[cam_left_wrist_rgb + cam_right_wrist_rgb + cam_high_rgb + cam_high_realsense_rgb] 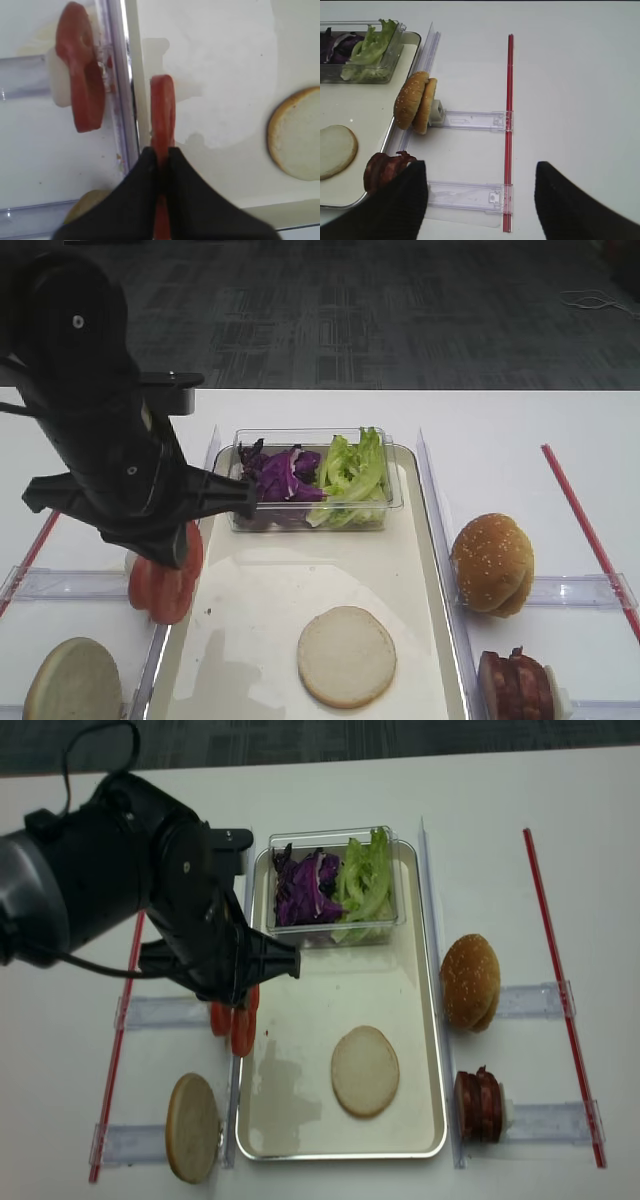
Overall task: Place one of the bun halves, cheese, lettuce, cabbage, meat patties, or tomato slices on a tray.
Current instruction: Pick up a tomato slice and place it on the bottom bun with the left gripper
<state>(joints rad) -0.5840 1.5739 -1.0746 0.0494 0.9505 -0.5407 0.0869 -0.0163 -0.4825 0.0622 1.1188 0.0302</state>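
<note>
My left gripper is shut on a tomato slice, held edge-on just inside the left rim of the cream tray. More tomato slices stand in the rack left of the tray. A flat bun half lies on the tray's near part. Lettuce and purple cabbage fill a clear tub at the tray's far end. Domed sesame buns and meat patties stand in racks on the right. My right gripper hangs open short of the patty rack, holding nothing. No cheese is in view.
Another flat bun half leans in the near left rack. Clear plastic racks flank the tray on both sides. A red strip runs along the table right of the racks; another lies on the left.
</note>
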